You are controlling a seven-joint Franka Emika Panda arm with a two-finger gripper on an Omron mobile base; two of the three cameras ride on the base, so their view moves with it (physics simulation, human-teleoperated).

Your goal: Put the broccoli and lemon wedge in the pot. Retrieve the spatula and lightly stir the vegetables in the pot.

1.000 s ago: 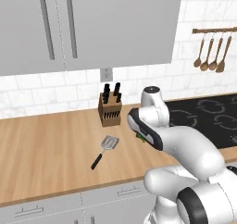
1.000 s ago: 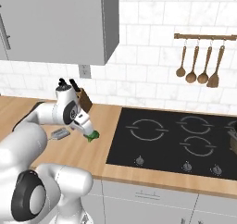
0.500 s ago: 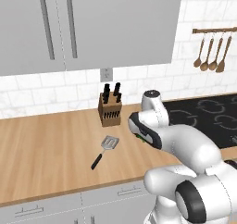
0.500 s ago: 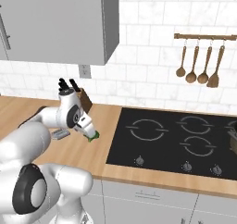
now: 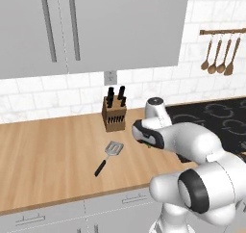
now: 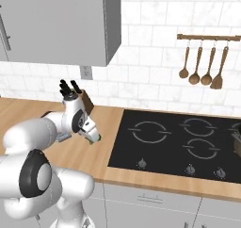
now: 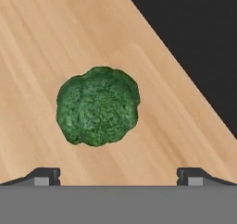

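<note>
The broccoli (image 7: 98,106), a dark green bumpy floret, lies on the wooden counter close to the black hob's edge. In the hand view it sits just ahead of my gripper (image 7: 118,177), a little left of centre. The two fingertips (image 7: 44,176) stand wide apart with nothing between them, so the gripper is open. In the right base view the gripper (image 6: 93,133) hangs low over the broccoli (image 6: 98,138), pointing down. The spatula (image 5: 109,156), silver slotted head and black handle, lies flat on the counter left of the arm. The lemon wedge is out of view. A dark sliver (image 6: 237,140) at the hob's right edge could be the pot; I cannot tell.
A wooden knife block (image 5: 114,114) stands against the tiled wall behind the spatula. The black hob (image 6: 179,144) spreads to the right of the broccoli. Brown wooden utensils (image 6: 202,64) hang on a wall rail above it. Bare wooden counter (image 5: 43,155) stretches to the left.
The hand has come down and slightly towards the hob, closer over the broccoli. The jaws stayed wide open. Spatula and broccoli have not moved.
</note>
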